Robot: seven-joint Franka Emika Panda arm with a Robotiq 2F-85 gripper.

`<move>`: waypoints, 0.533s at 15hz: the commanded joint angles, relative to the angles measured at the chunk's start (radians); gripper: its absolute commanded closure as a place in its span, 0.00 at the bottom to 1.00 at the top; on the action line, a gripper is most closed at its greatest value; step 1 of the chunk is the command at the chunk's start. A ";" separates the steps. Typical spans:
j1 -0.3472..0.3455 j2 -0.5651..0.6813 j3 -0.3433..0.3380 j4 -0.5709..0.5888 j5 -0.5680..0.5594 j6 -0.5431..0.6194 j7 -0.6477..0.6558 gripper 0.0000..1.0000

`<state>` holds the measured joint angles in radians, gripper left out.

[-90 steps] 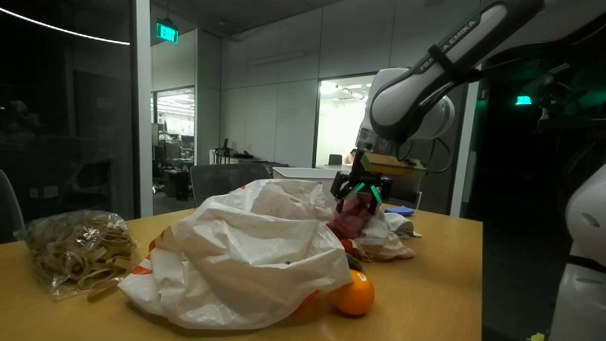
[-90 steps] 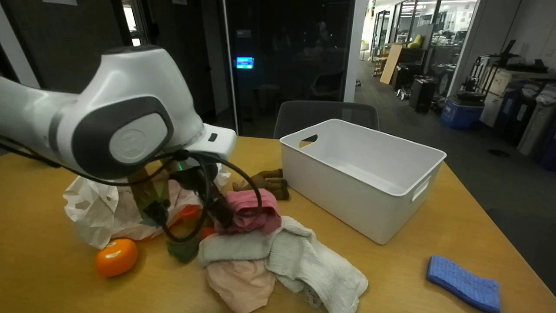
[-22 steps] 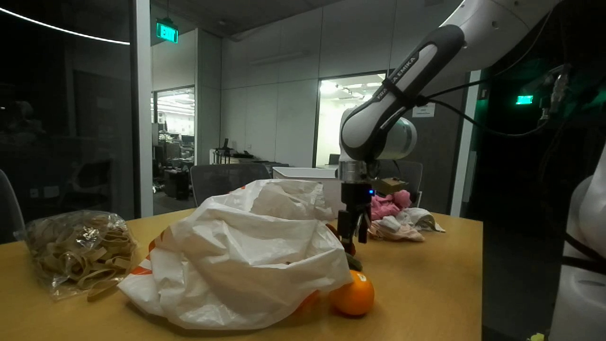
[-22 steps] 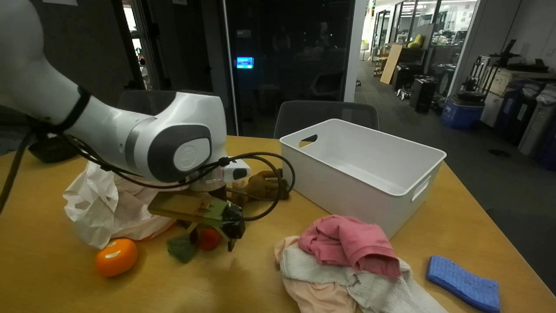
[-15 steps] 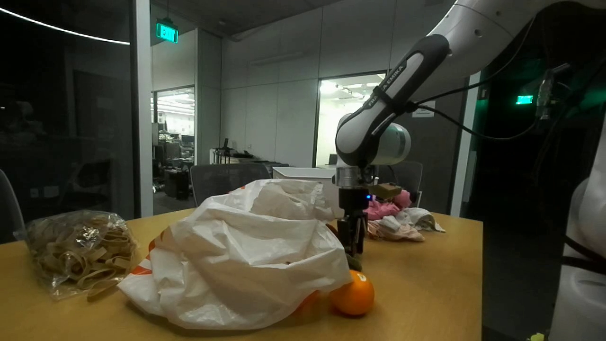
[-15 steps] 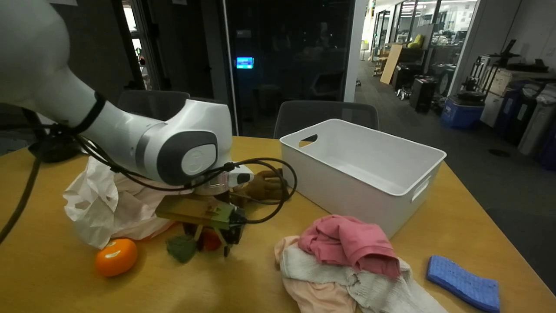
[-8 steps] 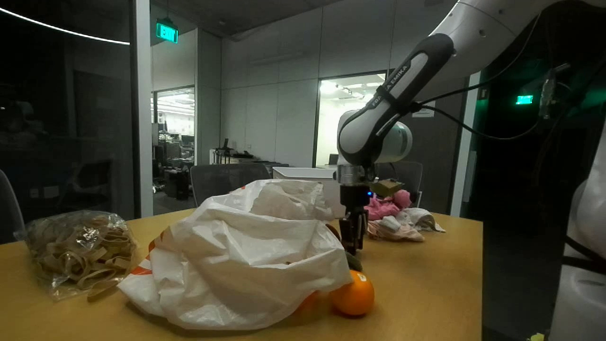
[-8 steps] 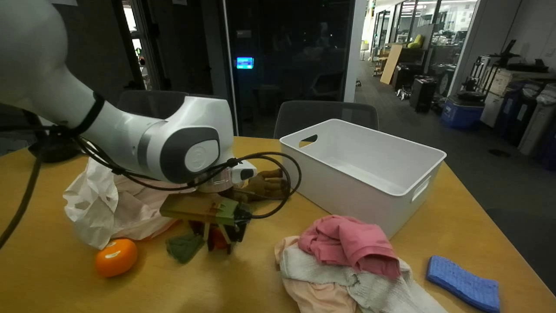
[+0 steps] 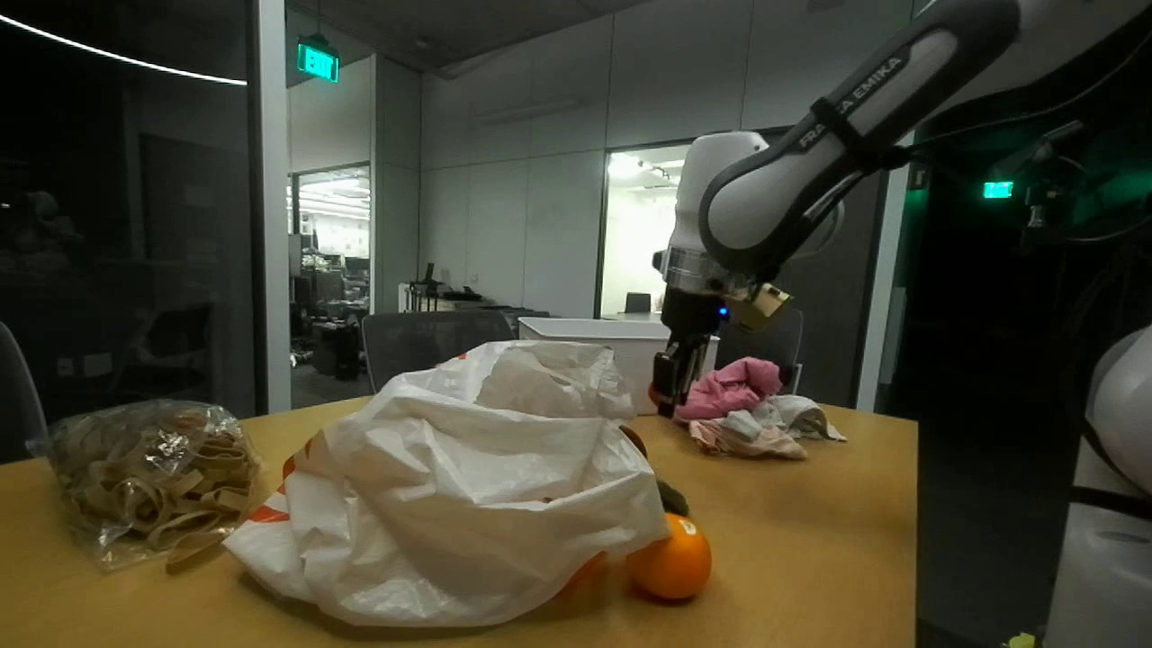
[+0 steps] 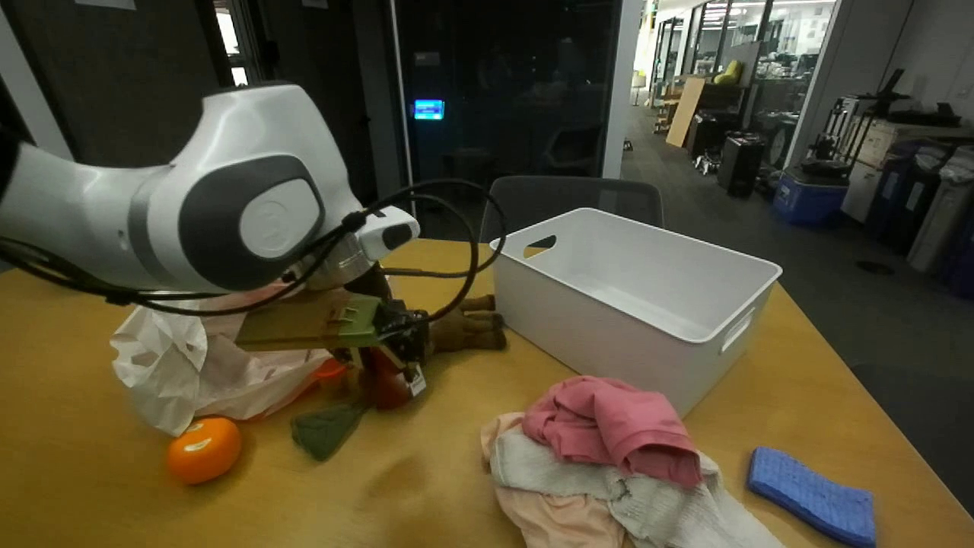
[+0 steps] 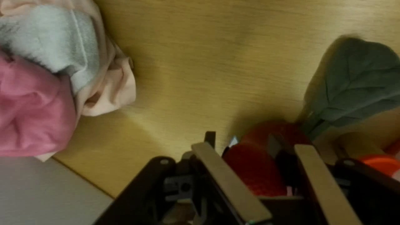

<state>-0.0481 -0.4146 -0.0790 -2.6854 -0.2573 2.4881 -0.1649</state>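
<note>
Grasping one red object (image 11: 256, 170) between the jaws, one green leaf (image 11: 356, 84), one bin (image 10: 586, 335)

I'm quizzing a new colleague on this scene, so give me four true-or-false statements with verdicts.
1. The black fingers grip a rounded red object. True.
2. The round glossy orange fruit sits in the white rectangular plastic bin. False: the fruit sits outside, beside the crumpled white plastic bag.
3. A folded pink cloth lies on a pale grey cloth. True.
4. The blue rectangular textured pad rests on the pink cloth. False: the pad lies on the wooden table.
</note>
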 commanded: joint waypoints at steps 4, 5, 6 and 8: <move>0.125 -0.276 0.008 -0.076 0.093 -0.039 -0.114 0.79; 0.162 -0.303 0.001 -0.074 0.119 -0.063 -0.147 0.79; 0.201 -0.318 -0.010 -0.072 0.146 -0.074 -0.183 0.79; 0.267 -0.332 -0.018 -0.070 0.193 -0.087 -0.240 0.79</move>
<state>0.1312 -0.6963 -0.0739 -2.7567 -0.1301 2.4337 -0.3118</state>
